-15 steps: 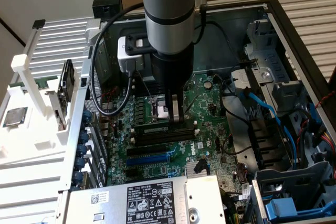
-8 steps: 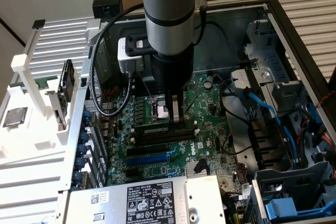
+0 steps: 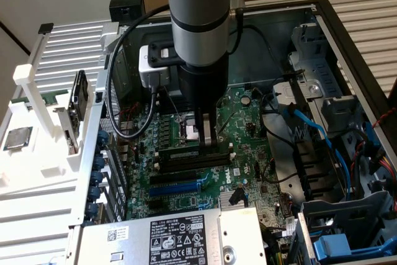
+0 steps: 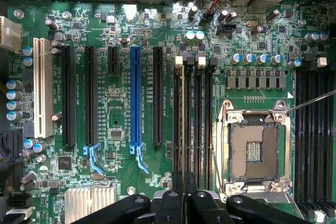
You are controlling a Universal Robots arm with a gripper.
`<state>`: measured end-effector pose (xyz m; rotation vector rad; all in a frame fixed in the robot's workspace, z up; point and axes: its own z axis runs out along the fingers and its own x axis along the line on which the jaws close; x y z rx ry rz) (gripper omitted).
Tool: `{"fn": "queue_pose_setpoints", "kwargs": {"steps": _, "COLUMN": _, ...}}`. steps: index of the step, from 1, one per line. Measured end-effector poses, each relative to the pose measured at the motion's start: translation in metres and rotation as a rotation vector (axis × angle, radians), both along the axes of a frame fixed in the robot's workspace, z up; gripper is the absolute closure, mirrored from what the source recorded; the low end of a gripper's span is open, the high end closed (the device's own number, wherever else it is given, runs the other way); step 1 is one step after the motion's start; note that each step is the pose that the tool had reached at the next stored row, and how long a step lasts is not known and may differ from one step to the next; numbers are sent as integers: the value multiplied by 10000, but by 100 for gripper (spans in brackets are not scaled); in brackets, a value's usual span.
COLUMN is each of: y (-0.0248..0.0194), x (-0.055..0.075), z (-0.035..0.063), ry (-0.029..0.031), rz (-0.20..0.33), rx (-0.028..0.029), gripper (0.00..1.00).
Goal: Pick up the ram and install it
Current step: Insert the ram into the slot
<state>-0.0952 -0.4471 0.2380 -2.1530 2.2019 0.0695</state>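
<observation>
My gripper [image 3: 208,143] hangs straight down over the motherboard [image 3: 186,181] inside the open computer case. Its fingers [image 4: 177,195] stand close together right above the memory slots [image 4: 191,114], next to the empty processor socket [image 4: 254,150]. The ram [image 3: 183,151] shows as a thin green strip lying along one of these slots under the fingertips. In the wrist view it is edge-on, a narrow line [image 4: 184,124] running away from the fingers. The fingers look shut on its top edge; how deep it sits in the slot I cannot tell.
A white fixture [image 3: 37,153] at the exterior view's left carries a square silver processor chip [image 3: 17,138] and another green board [image 3: 49,97]. The power supply [image 3: 167,237] sits at the case's near edge. Blue and black cables [image 3: 310,128] and drive cages fill the right side.
</observation>
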Motion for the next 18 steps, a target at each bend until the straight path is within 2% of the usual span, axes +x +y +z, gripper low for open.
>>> {"fn": "queue_pose_setpoints", "kwargs": {"steps": 18, "y": -2, "x": -4, "z": -27, "ry": -10, "rz": -11, "rx": -3, "gripper": 88}}
